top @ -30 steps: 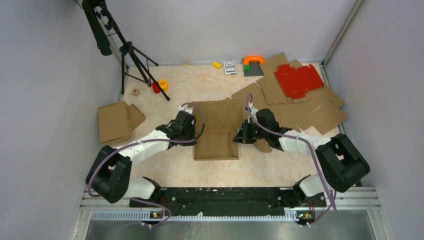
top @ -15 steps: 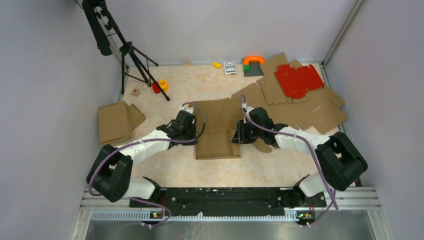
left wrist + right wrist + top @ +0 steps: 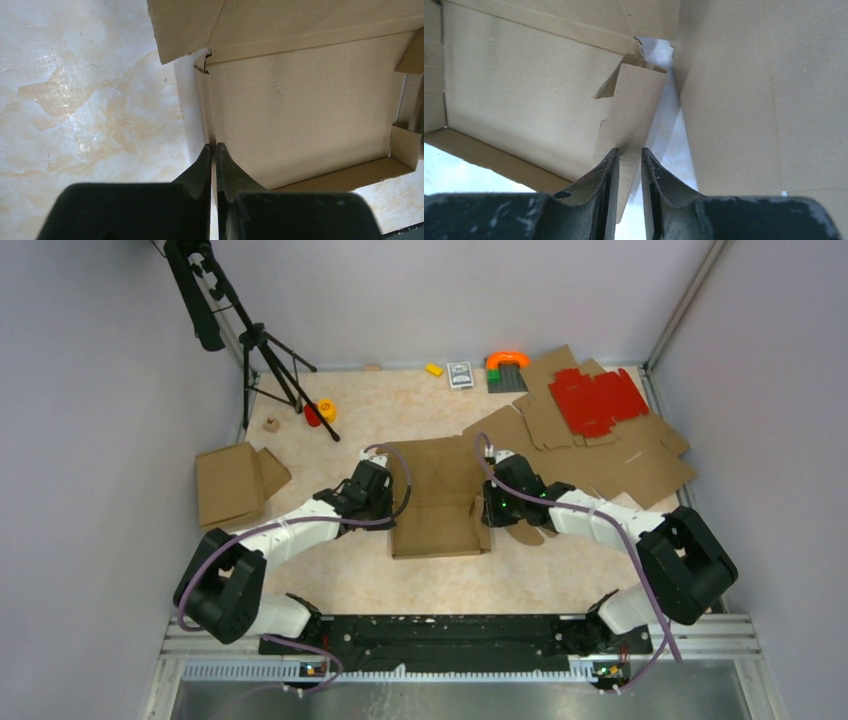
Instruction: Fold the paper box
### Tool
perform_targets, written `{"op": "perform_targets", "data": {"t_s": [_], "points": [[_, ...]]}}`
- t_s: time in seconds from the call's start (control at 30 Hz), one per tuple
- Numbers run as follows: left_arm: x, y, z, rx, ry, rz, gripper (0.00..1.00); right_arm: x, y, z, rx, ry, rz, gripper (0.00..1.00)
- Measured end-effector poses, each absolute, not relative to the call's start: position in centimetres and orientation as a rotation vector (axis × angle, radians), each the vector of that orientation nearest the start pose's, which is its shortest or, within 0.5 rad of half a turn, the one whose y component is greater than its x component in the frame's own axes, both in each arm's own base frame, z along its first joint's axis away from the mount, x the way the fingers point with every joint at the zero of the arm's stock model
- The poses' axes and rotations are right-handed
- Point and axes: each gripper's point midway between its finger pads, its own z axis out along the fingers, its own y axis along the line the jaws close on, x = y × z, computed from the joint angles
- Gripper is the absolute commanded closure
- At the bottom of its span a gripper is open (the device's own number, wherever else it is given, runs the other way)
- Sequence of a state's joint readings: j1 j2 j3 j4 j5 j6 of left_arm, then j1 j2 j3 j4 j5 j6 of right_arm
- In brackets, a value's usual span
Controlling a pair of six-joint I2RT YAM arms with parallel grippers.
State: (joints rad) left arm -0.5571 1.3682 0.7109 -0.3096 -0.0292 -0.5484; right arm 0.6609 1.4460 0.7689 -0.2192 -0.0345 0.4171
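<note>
The paper box (image 3: 435, 505), plain brown cardboard with its side walls partly raised, lies in the middle of the table. My left gripper (image 3: 386, 502) is shut on the box's left wall; in the left wrist view its tips (image 3: 214, 146) pinch the thin wall edge beside the box floor (image 3: 300, 100). My right gripper (image 3: 487, 512) is at the box's right side. In the right wrist view its jaws (image 3: 630, 150) stand a little apart, with the right side flap (image 3: 634, 110) running between them, close to the left finger (image 3: 606, 170).
Loose cardboard sheets (image 3: 610, 455) and a red die-cut sheet (image 3: 598, 400) are piled at the right rear. A folded cardboard piece (image 3: 232, 483) lies at the left. A tripod (image 3: 270, 350) stands at the rear left, with small items (image 3: 320, 412) by its feet. Blocks and a card deck (image 3: 460, 374) sit along the back edge.
My right gripper has gone from shut to slightly apart and shifted a little to the right, outward with the box's right wall. The box's right wall has spread outward. The left arm has not moved.
</note>
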Motion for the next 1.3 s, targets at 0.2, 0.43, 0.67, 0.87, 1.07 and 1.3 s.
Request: {"op": "perform_targets", "data": {"t_s": [0.2,0.43,0.67,0.87,1.07,1.3], "points": [[25.5,-17.9,4.4,0.001,2.585,-0.395,1.0,25.6,22.3,4.9,-0.319,2.518,0.46,0.6],[25.5,-17.9,4.4,0.001,2.584,-0.395,1.0,26.1,22.1,6.3,-0.255,2.467,0.573,0.56],[25.5,-17.9,4.4,0.001,2.584,-0.396,1.0,25.8,19.6,5.1,-0.035,2.445,0.862,0.54],[25.5,-17.9,4.4,0.001,2.583,-0.397,1.0,24.3,18.9,4.2,0.083,2.405,1.077,0.54],[25.5,-17.9,4.4,0.001,2.583,-0.397,1.0,23.7,19.2,4.8,0.083,2.353,1.162,0.54],[25.5,-18.0,4.5,0.003,2.581,-0.402,1.0,23.2,20.2,4.2,0.053,2.369,1.26,0.55]]}}
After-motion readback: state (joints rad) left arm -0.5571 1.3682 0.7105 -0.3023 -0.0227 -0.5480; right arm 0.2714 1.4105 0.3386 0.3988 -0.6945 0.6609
